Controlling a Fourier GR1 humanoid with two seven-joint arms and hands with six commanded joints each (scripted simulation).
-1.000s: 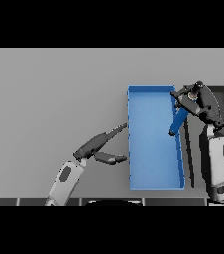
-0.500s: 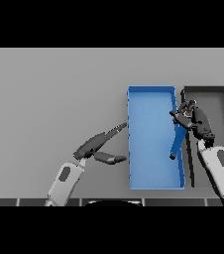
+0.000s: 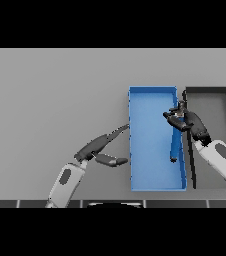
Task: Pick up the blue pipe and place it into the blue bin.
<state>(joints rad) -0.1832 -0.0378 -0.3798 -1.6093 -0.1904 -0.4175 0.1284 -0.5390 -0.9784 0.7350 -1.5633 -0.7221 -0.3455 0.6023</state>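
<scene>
Robot hand (image 3: 181,119) over blue pipe (image 3: 174,145)

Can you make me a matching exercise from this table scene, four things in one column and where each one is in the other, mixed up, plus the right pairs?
Things:
1. blue pipe
2. blue bin
3. dark bin
4. left hand

Places:
A. farthest right on the table
B. in the right hand, above the blue bin
C. just left of the blue bin
D. between the left hand and the dark bin

Pairs: 1-B, 2-D, 3-A, 4-C
</scene>
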